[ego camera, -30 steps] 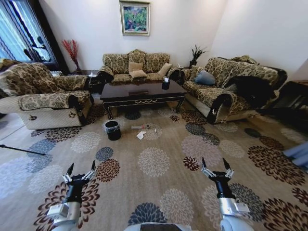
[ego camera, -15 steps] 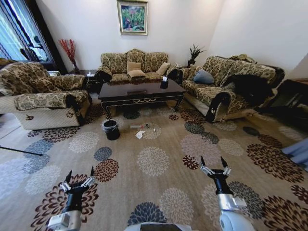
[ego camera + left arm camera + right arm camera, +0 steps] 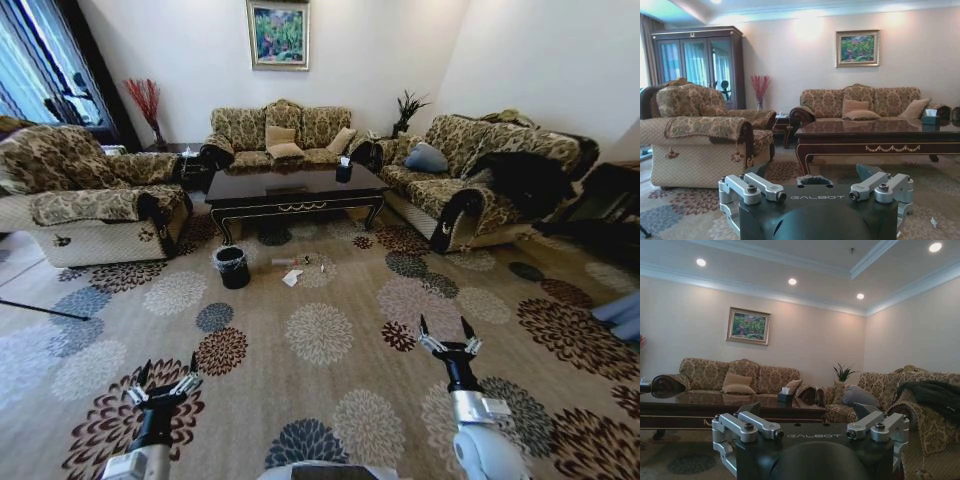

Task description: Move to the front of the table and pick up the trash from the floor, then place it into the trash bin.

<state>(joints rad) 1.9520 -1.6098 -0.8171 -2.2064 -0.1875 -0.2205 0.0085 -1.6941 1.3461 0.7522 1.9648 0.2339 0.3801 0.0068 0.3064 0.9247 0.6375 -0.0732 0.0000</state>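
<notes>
The dark glossy table (image 3: pixel 295 190) stands mid-room between the sofas, and it also shows in the left wrist view as a table (image 3: pixel 880 137) with a gold scroll edge. On the carpet in front of it lies the trash (image 3: pixel 295 270): a slim tube, a white crumpled paper and small scraps. The black trash bin (image 3: pixel 232 267) with a plastic liner stands just left of the trash. My left gripper (image 3: pixel 164 370) hangs open at the lower left, far from the trash. My right gripper (image 3: pixel 447 334) is open at the lower right, holding nothing.
An armchair (image 3: pixel 90 205) sits on the left, a sofa (image 3: pixel 285 135) behind the table, another sofa (image 3: pixel 480 175) with a dark coat on the right. A thin black rod (image 3: pixel 40 310) lies on the floor at the left. Patterned carpet stretches between me and the table.
The whole view has shifted slightly, so the camera moved. The left gripper sits a little lower in the picture than a second ago; both stay open.
</notes>
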